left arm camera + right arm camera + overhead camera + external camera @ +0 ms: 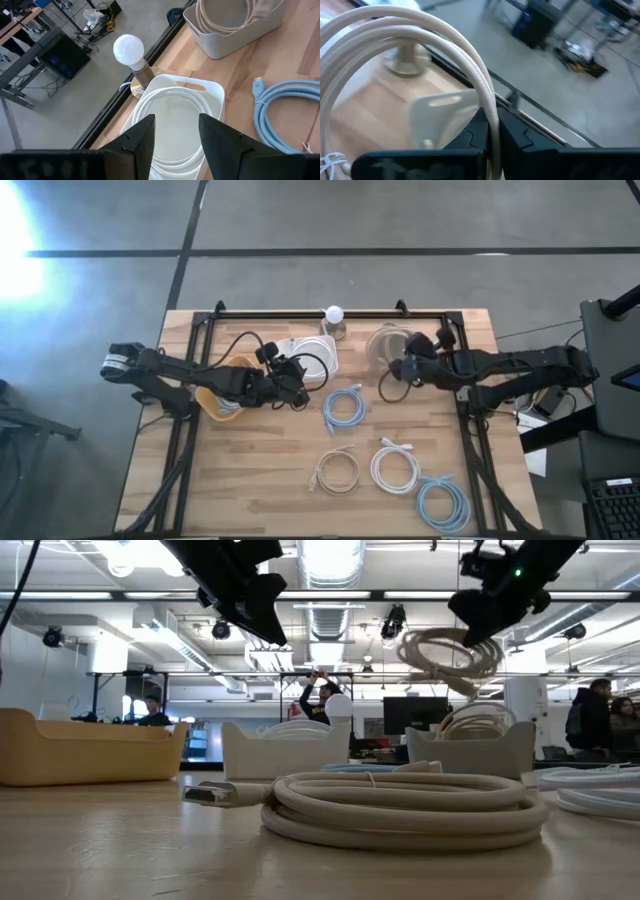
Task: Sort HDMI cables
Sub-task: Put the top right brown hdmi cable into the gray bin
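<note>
r gripper holds beige coil over bin.

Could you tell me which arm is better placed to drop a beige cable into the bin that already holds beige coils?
The right. Its gripper is shut on a beige coil hanging above the beige-cable bin. The left gripper is open and empty over the white-cable bin.

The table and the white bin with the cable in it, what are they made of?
The table looks like pale wood, matte, with plank seams and grain showing. The white bin looks like smooth moulded plastic, with rounded corners and a cut-out handle slot. The white cable coiled inside seems rubbery plastic, slightly glossy; that is a guess.
</note>
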`<state>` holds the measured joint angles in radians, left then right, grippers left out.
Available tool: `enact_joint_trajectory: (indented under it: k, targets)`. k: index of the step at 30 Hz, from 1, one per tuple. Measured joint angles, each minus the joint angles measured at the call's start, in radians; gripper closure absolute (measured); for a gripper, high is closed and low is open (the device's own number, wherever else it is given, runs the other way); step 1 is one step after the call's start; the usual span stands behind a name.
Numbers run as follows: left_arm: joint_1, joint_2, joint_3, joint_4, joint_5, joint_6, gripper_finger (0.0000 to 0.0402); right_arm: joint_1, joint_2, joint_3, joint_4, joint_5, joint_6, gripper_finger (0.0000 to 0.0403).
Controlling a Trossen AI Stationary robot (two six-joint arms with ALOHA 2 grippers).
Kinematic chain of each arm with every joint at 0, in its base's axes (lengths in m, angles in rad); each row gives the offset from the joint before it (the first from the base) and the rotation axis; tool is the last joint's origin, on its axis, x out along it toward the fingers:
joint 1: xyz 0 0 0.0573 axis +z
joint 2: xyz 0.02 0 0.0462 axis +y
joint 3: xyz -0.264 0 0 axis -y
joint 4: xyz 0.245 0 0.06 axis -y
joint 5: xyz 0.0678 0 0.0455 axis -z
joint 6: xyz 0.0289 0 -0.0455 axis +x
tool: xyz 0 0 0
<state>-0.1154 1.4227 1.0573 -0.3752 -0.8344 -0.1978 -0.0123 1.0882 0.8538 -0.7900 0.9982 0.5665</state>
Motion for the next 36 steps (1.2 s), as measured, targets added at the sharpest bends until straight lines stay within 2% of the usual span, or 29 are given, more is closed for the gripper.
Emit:
enact_joint_trajectory:
  k: [5,11,16,36]
  targets:
    - [0.0,0.0,0.0,0.0,0.0,0.0,0.0239,-0.101,0.0,-0.032,-0.021,0.001,0.0,0.0385]
    - [0.0,0.0,0.0,0.0,0.0,0.0,0.0239,-0.208,0.0,-0.076,-0.018,0.053,0.057,0.0385]
    - [0.0,0.0,0.0,0.0,0.0,0.0,0.0239,-0.263,0.006,-0.115,-0.015,0.052,0.081,0.0385]
    - [0.0,0.0,0.0,0.0,0.0,-0.009,0.0239,-0.277,0.078,-0.256,0.053,0.049,0.191,0.0364]
